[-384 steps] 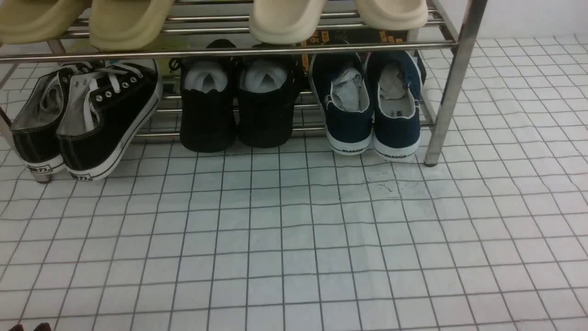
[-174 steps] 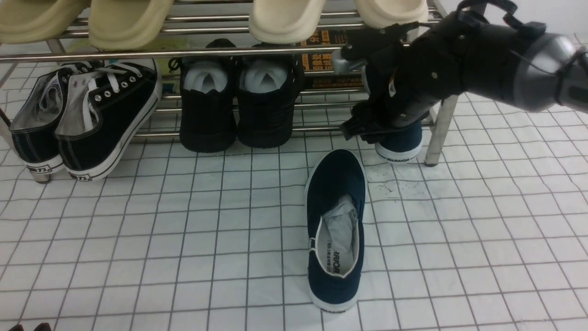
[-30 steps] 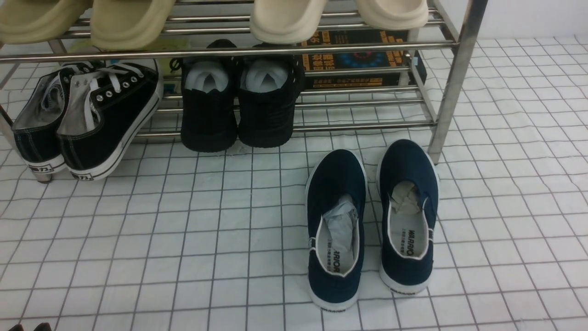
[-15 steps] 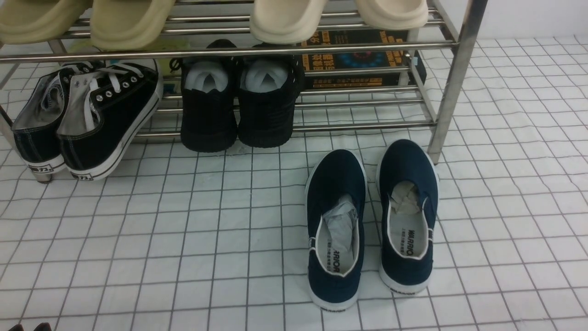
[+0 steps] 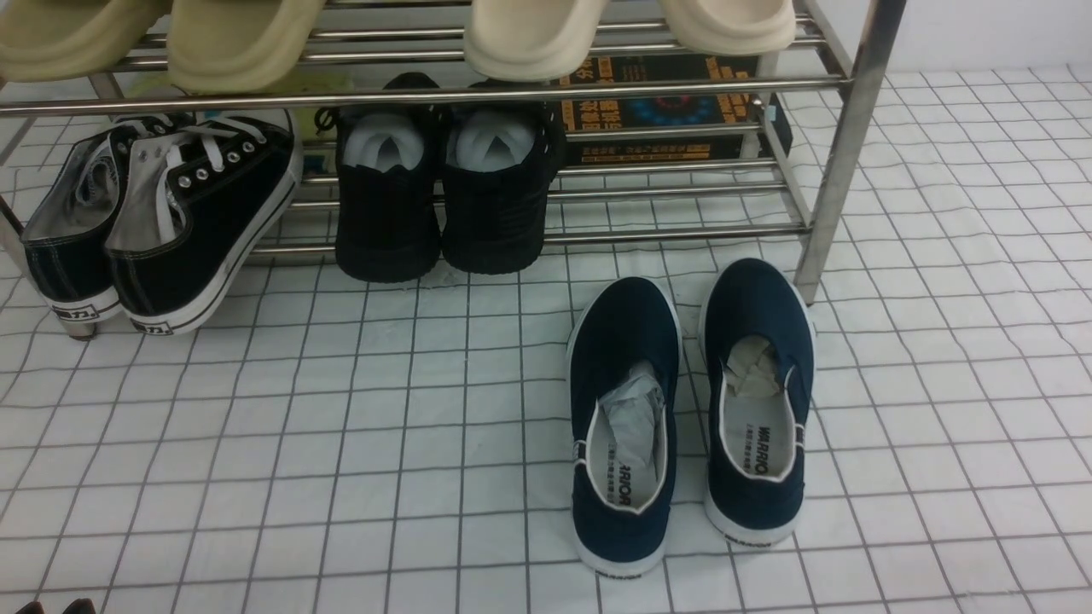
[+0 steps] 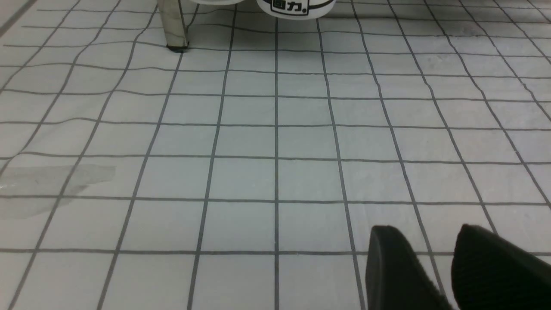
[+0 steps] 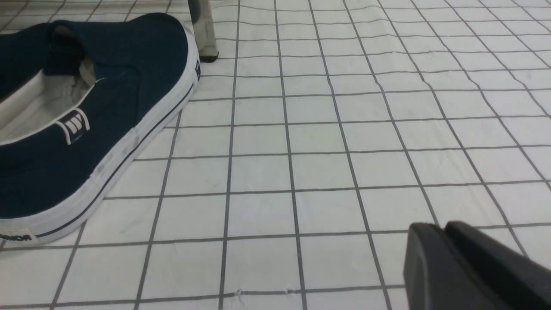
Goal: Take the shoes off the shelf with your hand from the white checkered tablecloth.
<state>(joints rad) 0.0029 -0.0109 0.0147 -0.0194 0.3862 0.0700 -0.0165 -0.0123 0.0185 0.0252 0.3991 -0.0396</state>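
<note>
Since both navy shoes (image 5: 687, 418) sit side by side on the white checkered tablecloth (image 5: 341, 443), toes toward the shelf (image 5: 840, 145) and heels toward the robot, the job looks done; they lie just in front of the rack's right leg, off its bars. Front view: only the left gripper's dark fingertips in sight, at the bottom left corner. Lower tier holds only black sneakers (image 5: 162, 222) and all-black shoes (image 5: 444, 188); cream slippers (image 5: 529, 34) up top. Each navy shoe shows white sole, white-trimmed opening, crumpled paper stuffing, WARRIOR on insole and heel. Placed parallel as a pair, prob. for a tidy set-down.

Left wrist view: left gripper (image 6: 447, 258) low over bare cloth w/ a clear gap between its black fingers, nothing in it; a rack leg (image 6: 172, 26) and a sneaker heel at the far edge.

Right wrist view: right gripper (image 7: 443, 254) has its fingers pressed almost together, nothing pinched, parked apart from the nearer navy shoe (image 7: 86, 112), which rests flat near the rack's right leg (image 7: 204, 30).
</note>
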